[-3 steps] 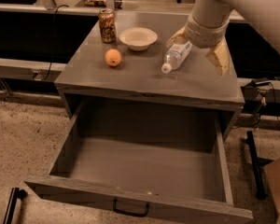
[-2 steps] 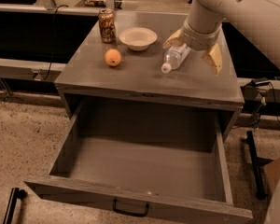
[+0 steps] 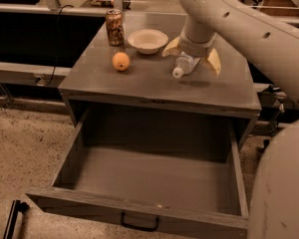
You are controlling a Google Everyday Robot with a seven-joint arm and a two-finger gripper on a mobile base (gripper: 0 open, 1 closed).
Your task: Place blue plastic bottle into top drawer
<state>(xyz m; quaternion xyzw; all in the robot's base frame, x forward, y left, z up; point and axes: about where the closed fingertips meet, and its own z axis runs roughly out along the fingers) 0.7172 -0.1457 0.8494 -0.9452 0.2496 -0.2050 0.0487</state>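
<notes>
Claw astride the bottle on the desk top, drawer open below

The claw (image 3: 191, 63) hangs low over the right rear of the desk (image 3: 139, 86), its two yellowish fingers (image 3: 213, 62) spread wide with the blue plastic bottle (image 3: 183, 64) lying between them, white cap toward the front; whether either finger touches it, I cannot tell. The top drawer (image 3: 154, 176) stands pulled out. A bowl (image 3: 147, 40), a brown can (image 3: 114, 27) and an orange (image 3: 121, 61) sit to the left.
</notes>
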